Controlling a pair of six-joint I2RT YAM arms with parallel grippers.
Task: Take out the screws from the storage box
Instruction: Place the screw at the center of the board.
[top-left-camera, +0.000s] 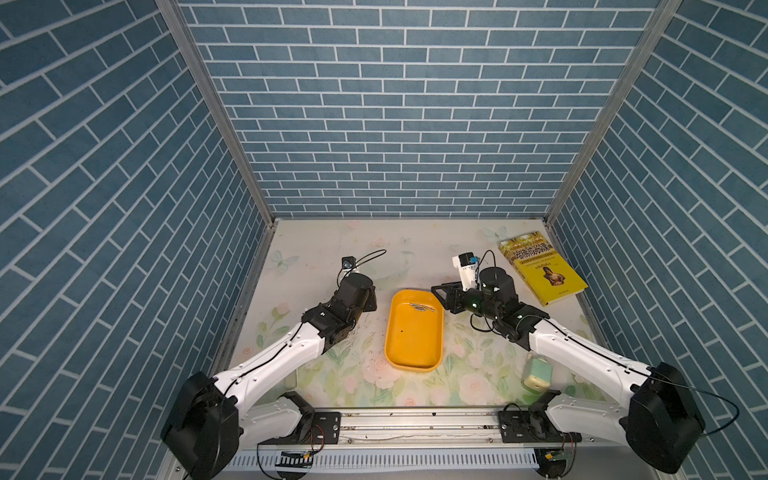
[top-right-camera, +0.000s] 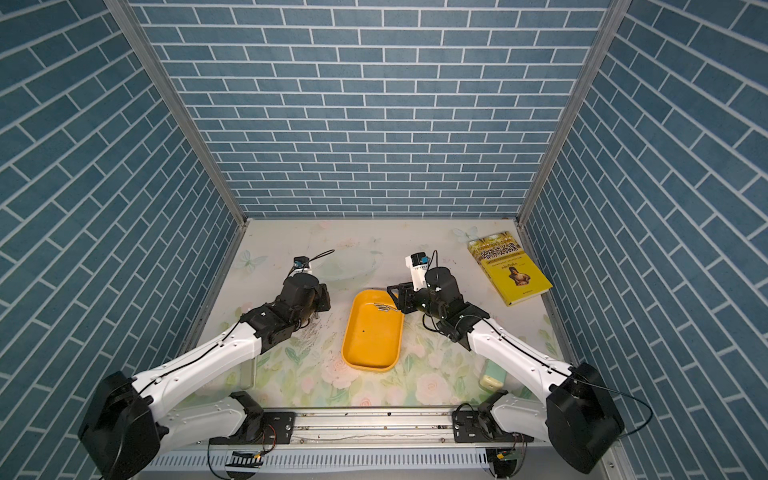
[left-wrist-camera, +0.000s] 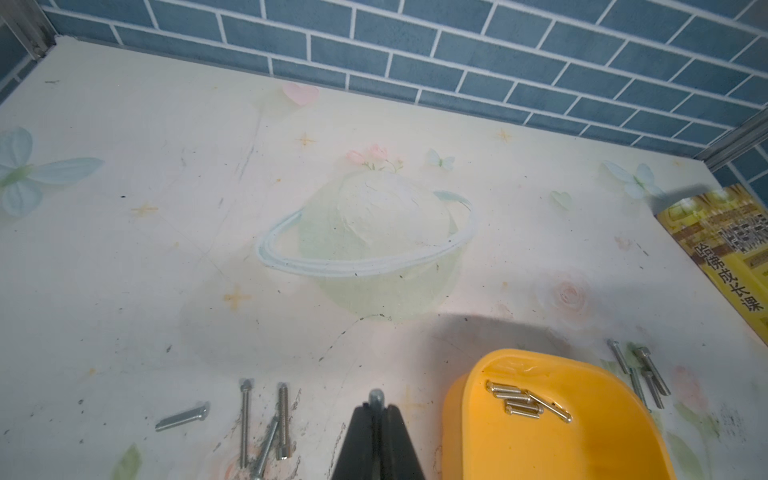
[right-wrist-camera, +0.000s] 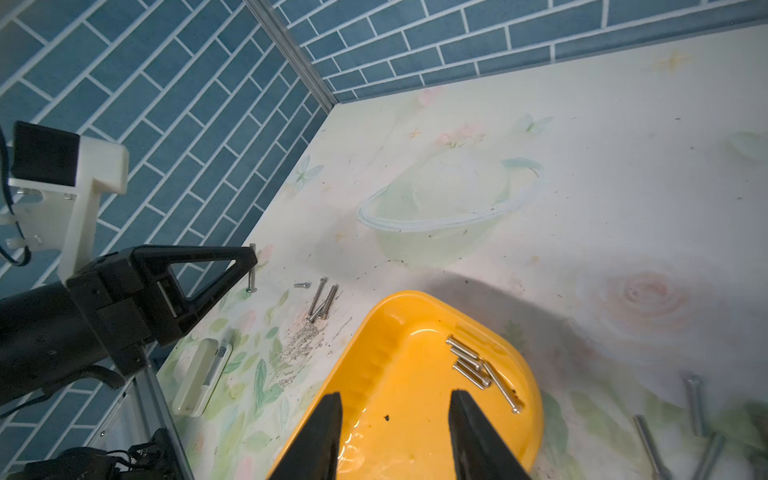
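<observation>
The yellow-orange storage box (top-left-camera: 415, 345) (top-right-camera: 370, 345) lies mid-table between both arms. Several silver screws (top-left-camera: 423, 308) (left-wrist-camera: 525, 401) (right-wrist-camera: 478, 365) lie bunched at its far end. My left gripper (left-wrist-camera: 376, 409) (right-wrist-camera: 252, 255) hovers over the table left of the box. It is shut on one screw (right-wrist-camera: 251, 274), which hangs head-down from its tips. More screws (left-wrist-camera: 266, 419) (right-wrist-camera: 322, 301) lie on the table below it. Another group of screws (left-wrist-camera: 642, 374) (right-wrist-camera: 698, 419) lies right of the box. My right gripper (right-wrist-camera: 395, 395) is open above the box (right-wrist-camera: 395, 340), with nothing between its fingers.
A yellow book (top-left-camera: 544, 270) (top-right-camera: 509, 270) with a portrait cover lies at the back right. A pale green gadget (top-left-camera: 538, 374) sits near the right arm's base. A flat pale device (right-wrist-camera: 199, 376) lies by the left wall. Blue brick walls close in three sides.
</observation>
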